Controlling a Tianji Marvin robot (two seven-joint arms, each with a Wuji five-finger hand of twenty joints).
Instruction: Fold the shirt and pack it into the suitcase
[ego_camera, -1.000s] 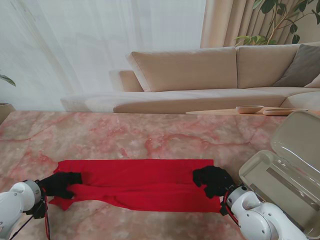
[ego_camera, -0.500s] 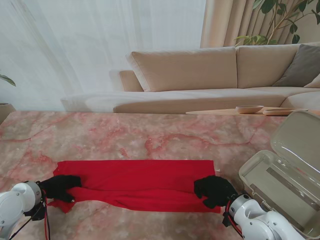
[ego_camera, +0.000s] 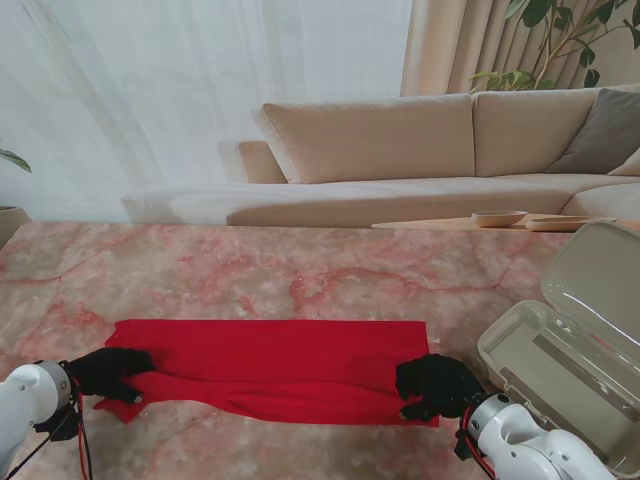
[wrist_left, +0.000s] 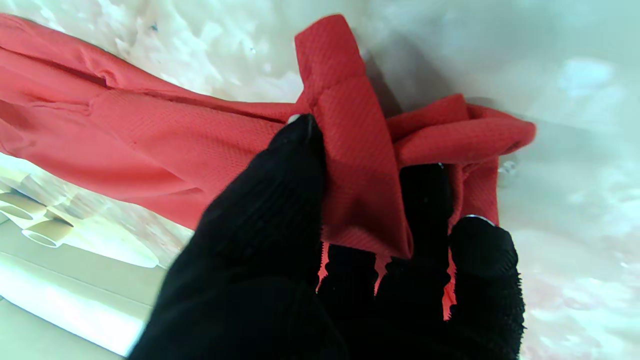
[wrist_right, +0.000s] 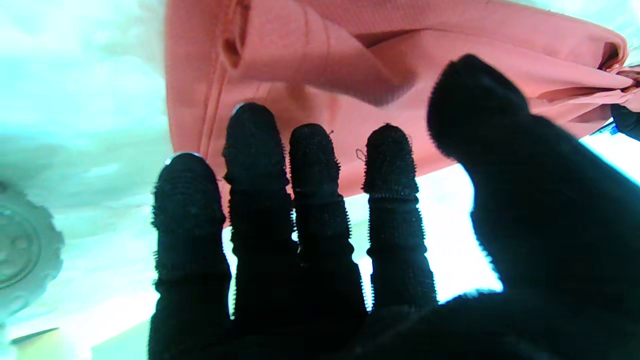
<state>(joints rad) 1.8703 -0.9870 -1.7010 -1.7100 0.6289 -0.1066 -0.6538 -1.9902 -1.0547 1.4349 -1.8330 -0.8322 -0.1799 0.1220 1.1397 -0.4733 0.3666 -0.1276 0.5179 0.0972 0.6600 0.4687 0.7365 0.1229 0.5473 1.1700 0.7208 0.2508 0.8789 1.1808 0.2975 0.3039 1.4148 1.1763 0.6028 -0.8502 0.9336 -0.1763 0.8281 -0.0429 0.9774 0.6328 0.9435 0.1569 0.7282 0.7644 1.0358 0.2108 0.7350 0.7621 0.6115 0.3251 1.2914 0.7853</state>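
Both hands have slid nearer to me since a second ago, the red shirt's (ego_camera: 275, 368) near edge staying almost where it was. My left hand (ego_camera: 108, 371) is opening, letting go of a bunched corner fold between thumb and fingers (wrist_left: 280, 200), cloth running toward the other end. My right hand (ego_camera: 432, 386) sits at the opposite near corner, fingers (wrist_right: 310, 165) straight and side by side, thumb apart, fabric just beyond their tips; grip, I cannot tell. Right of that hand, just beside it, the open suitcase (ego_camera: 520, 352). Bare marble table (ego_camera: 300, 270) lies beyond the shirt's far edge.
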